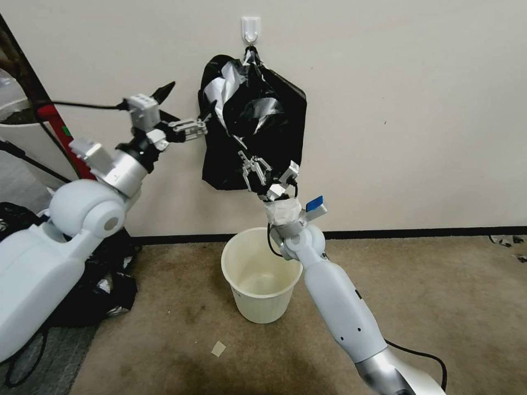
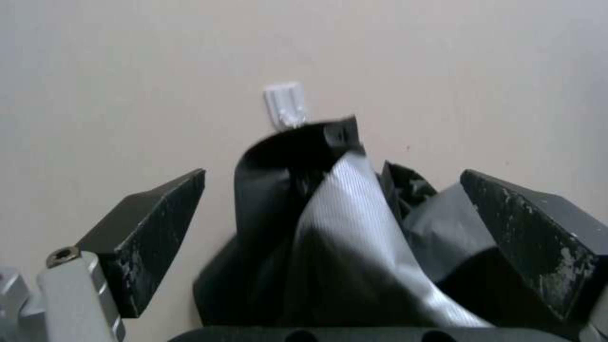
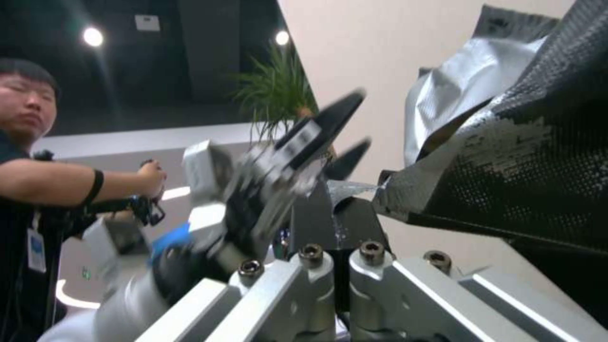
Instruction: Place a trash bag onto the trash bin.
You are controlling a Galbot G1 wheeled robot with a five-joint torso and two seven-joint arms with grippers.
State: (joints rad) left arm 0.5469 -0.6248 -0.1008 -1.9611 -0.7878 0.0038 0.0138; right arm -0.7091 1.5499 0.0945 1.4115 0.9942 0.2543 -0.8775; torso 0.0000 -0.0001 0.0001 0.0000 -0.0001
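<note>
A flat black bundle point(image 1: 274, 109) with a silvery shine near its top hangs on the wall from a white hook point(image 1: 251, 27). My right gripper point(image 1: 253, 164) is at the bundle's lower front, shut on an edge of the thin glossy trash bag point(image 3: 443, 180) that forms the front layer. In the right wrist view the film edge lies between the closed fingertips point(image 3: 339, 209). My left gripper point(image 1: 207, 116) is open at the bundle's upper left edge; in the left wrist view its fingers point(image 2: 158, 223) stand wide on either side of the shiny top point(image 2: 355, 213). The cream-white trash bin point(image 1: 263, 307) stands upright on the carpet directly below.
A heap of black plastic point(image 1: 110, 285) lies on the floor at the left, behind my left arm. A wider white tub point(image 1: 22, 137) stands at the far left. A small paper scrap point(image 1: 218, 348) lies on the carpet in front of the bin.
</note>
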